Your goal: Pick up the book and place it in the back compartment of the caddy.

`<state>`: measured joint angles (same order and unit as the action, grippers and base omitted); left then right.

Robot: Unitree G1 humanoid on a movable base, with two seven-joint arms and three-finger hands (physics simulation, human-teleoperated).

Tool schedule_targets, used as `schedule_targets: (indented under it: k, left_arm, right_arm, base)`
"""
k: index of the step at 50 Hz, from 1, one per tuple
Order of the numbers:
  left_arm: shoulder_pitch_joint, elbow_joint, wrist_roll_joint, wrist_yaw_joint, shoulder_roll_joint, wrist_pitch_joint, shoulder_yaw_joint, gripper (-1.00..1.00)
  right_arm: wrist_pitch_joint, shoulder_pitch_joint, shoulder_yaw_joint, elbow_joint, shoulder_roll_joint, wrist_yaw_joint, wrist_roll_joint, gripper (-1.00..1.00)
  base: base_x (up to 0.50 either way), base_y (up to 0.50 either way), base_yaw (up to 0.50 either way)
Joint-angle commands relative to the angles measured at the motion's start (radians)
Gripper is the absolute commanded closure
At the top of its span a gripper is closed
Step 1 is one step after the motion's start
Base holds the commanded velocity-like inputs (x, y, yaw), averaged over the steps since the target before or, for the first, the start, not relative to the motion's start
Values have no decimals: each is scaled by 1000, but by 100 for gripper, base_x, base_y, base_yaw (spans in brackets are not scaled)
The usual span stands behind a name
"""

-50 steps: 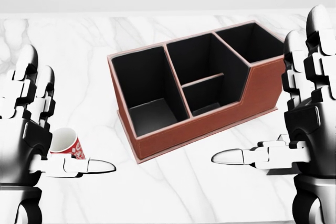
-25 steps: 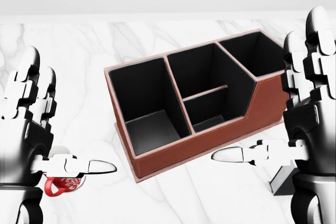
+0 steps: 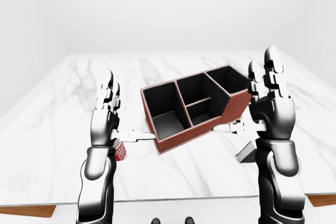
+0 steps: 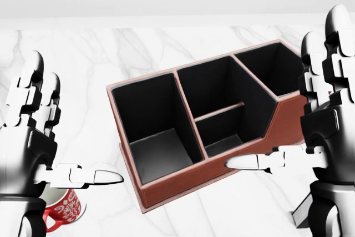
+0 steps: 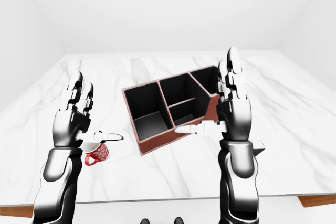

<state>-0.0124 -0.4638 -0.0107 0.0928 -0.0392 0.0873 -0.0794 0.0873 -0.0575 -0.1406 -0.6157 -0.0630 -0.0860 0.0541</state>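
White marble tabletop (image 3: 63, 129): brown leather compartmented caddy (image 4: 211, 137) between splayed, empty left hand (image 4: 33, 142) and right hand (image 4: 327, 120); grey book (image 3: 247, 153) beside caddy, likely stiff, graspable by edges.

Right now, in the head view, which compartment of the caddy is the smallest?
The small middle compartment of the caddy, below the short cross divider. It is only half of the middle section, while the left and upper right ones are larger.
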Motion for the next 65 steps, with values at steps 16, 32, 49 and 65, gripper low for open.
schedule_targets:
  k: [16,32,49,65]
  left_arm:
    - [0,-2,1,0,0,0,0,-100]
    - [0,0,3,0,0,0,2,-100]
    - [-3,1,3,-1,-1,0,-1,-100]
    - [-6,8,-2,-1,-3,0,-7,-100]
  right_arm:
    - [0,-17,-34,-57,-28,-34,2,-100]
    - [0,-33,-30,-20,-25,-14,-33,-100]
    - [0,-63,-49,-29,-69,-38,-106,-100]
    - [0,-127,-129,-41,-130,-133,-193,-100]
  base:
    - [18,0,0]
    - [8,0,0]
    - [0,0,0]
    - [0,0,0]
